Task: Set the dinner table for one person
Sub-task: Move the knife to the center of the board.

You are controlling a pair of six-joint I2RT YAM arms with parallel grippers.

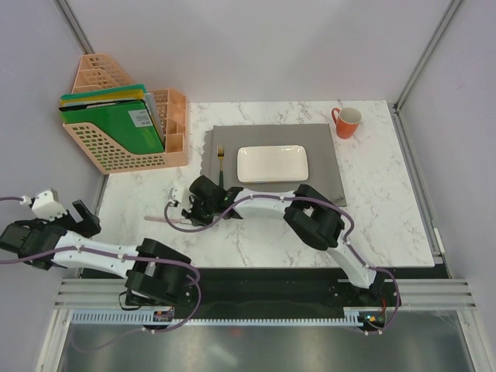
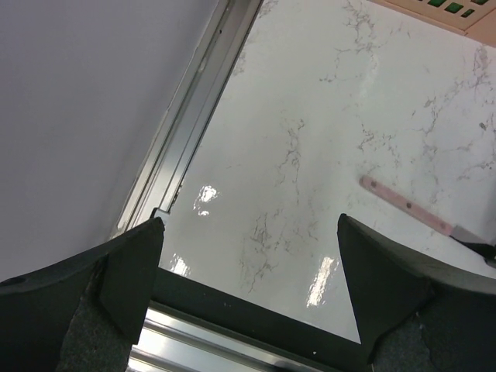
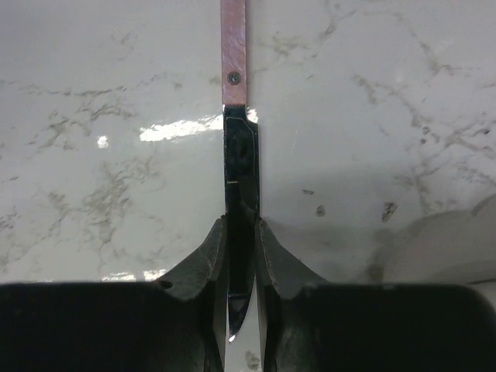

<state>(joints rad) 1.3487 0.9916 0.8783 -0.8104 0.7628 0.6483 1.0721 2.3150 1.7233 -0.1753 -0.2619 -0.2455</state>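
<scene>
Right gripper [image 3: 240,240] clenched on knife [image 3: 240,155] blade, knife on dinner table [image 1: 372,201]. Left gripper [image 2: 249,232] wide apart, holding nothing.

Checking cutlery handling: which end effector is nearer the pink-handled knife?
Right. The right end effector is shut on the knife blade; the left end effector hangs open, well apart, off the table's left edge.
</scene>
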